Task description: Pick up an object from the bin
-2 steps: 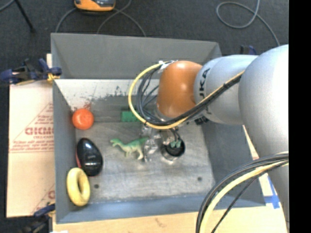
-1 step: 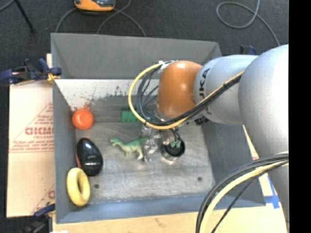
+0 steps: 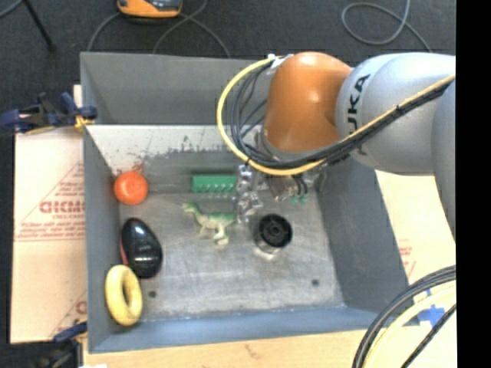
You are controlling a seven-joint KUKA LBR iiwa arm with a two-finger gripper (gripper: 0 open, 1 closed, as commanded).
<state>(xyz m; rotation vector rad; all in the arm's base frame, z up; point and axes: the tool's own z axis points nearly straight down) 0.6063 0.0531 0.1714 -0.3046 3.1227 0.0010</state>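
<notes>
My gripper (image 3: pixel 247 198) hangs under the arm's orange cover, low over the middle of the bin. Its metal tip stands just right of a flat green toothed piece (image 3: pixel 214 182) and just above a small green toy dinosaur (image 3: pixel 209 221) lying on the floor. A black round cap-like thing (image 3: pixel 273 231) sits right below and slightly right of the gripper. A small green bit (image 3: pixel 300 198) shows at the gripper's right side. I see nothing held in the gripper.
An orange ball (image 3: pixel 131 188) lies at the left wall. Below it are a black oval mouse-like thing (image 3: pixel 141 248) and a yellow ring (image 3: pixel 123 294) in the front left corner. The arm covers the bin's back right part.
</notes>
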